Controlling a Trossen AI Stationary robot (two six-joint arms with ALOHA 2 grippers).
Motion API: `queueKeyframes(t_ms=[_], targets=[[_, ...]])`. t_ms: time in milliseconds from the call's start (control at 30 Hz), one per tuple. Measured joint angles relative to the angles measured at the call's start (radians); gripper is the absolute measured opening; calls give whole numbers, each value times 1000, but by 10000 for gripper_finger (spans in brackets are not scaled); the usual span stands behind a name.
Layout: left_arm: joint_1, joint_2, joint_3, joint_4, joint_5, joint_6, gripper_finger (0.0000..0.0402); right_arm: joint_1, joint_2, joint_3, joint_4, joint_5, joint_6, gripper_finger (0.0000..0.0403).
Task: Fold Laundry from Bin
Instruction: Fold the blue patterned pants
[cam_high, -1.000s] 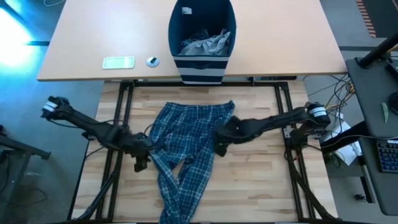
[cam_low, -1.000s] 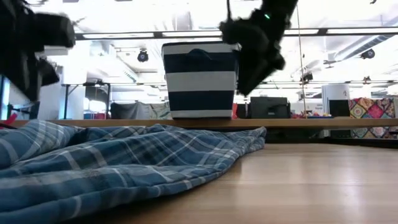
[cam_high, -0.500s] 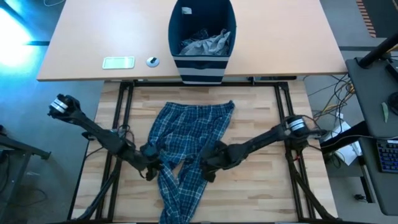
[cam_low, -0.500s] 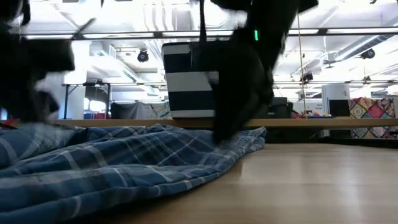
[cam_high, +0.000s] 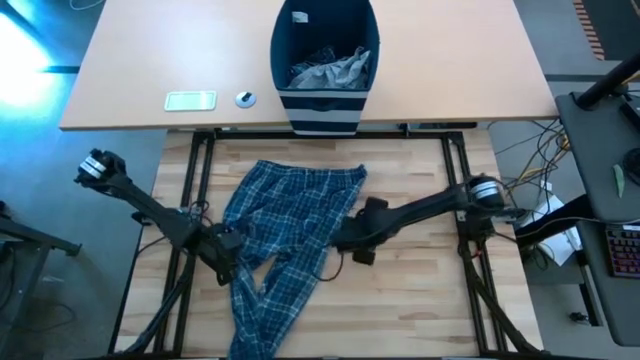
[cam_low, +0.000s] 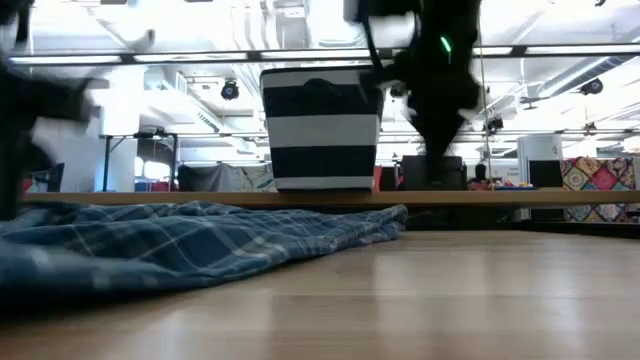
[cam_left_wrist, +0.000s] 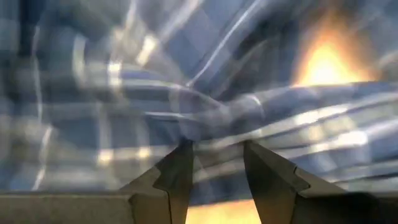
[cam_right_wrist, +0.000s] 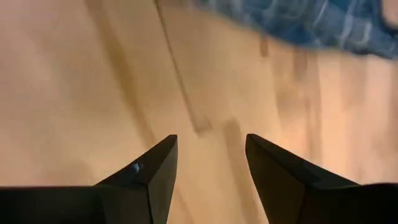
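the blue-and-white plaid trousers (cam_high: 285, 235) lie spread on the wooden desk (cam_high: 420, 300), waist toward the bin (cam_high: 325, 65), legs running to the near edge. the bin stands on the farther desk behind, with grey laundry (cam_high: 335, 68) inside it. the left hand (cam_high: 226, 262) is at the left side of the trousers, and its wrist view shows the fingers (cam_left_wrist: 177, 174) a little apart with plaid cloth bunched at their tips; i cannot tell if they really pinch it. the right hand (cam_high: 345, 245) hangs just beside the right edge of the trousers, fingers (cam_right_wrist: 155, 171) spread with only bare wood between them, holding nothing. to do this step well, i think the cloth should first be flat, and both hands should take matching edges before one half is folded over the other.
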Motion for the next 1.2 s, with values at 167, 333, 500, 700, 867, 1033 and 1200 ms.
queueKeyframes(t_ms=[167, 333, 500, 700, 867, 1033, 1200], targets=[[9, -62, 77, 186, -210, 110, 128, 0, -37, -5, 376, -4, -22, 185], [89, 37, 65, 432, -313, 231, 128, 0, 27, -3, 578, -2, -32, 185], [189, 235, 47, 609, -327, 274, 128, 3, 121, -5, 588, -10, -1, 185], [269, 428, 18, 537, -259, 270, 128, 3, 198, -5, 484, -74, 53, 185], [301, 392, 2, 408, -230, 323, 128, 3, 182, -2, 194, -79, 27, 185], [361, 212, 4, 191, -233, 423, 120, -24, 123, -5, 30, -31, -59, 185], [415, -11, 49, -13, -273, 493, 115, -40, 23, -4, 103, -25, -102, 185]])
